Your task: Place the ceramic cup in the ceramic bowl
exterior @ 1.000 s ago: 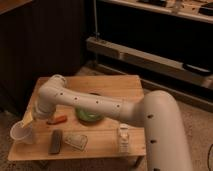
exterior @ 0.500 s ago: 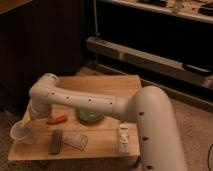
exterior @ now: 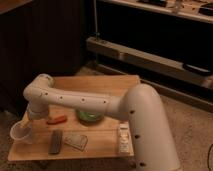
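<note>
The ceramic cup (exterior: 20,131) is small and whitish and sits at the far left edge of the wooden table (exterior: 102,85), looking slightly tilted. My gripper (exterior: 27,121) is at the end of the white arm, right at the cup's upper right side and touching or nearly touching it. The green ceramic bowl (exterior: 89,118) is at the table's middle, to the right of the cup. Its far part is hidden behind my forearm.
An orange stick-like object (exterior: 56,119) lies between cup and bowl. A dark flat bar (exterior: 55,141) and a pale packet (exterior: 75,142) lie near the front edge. A small clear bottle (exterior: 123,138) stands at the front right. Dark shelving stands behind the table.
The arm's elbow has swung left and the arm has folded closer over the table's left side. The cup has stayed at about the same spot by the left edge.
</note>
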Available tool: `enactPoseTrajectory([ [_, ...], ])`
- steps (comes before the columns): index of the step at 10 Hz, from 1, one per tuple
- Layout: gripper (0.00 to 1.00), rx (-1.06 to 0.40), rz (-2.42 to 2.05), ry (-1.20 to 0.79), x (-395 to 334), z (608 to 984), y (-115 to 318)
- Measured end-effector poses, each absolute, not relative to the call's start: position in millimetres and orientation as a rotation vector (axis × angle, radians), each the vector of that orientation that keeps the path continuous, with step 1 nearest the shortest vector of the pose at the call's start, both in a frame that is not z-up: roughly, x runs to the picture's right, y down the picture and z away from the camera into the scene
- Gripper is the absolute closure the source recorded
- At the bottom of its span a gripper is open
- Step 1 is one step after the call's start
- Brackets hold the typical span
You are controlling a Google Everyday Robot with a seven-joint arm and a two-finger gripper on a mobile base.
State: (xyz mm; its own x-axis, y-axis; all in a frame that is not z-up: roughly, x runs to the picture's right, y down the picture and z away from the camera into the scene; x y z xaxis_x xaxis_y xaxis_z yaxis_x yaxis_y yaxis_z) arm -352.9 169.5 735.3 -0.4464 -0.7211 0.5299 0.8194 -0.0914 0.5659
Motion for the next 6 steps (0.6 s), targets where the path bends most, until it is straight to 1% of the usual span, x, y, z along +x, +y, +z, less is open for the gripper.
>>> enactPoseTrajectory([
  [4, 0.2, -0.148, -1.761, -1.033, -355, 738, 178],
  [5, 0.22, -0.145, -1.749, -1.021, -343, 740, 175],
  [6, 0.29, -0.145, -1.747, -1.02, -335, 743, 173],
])
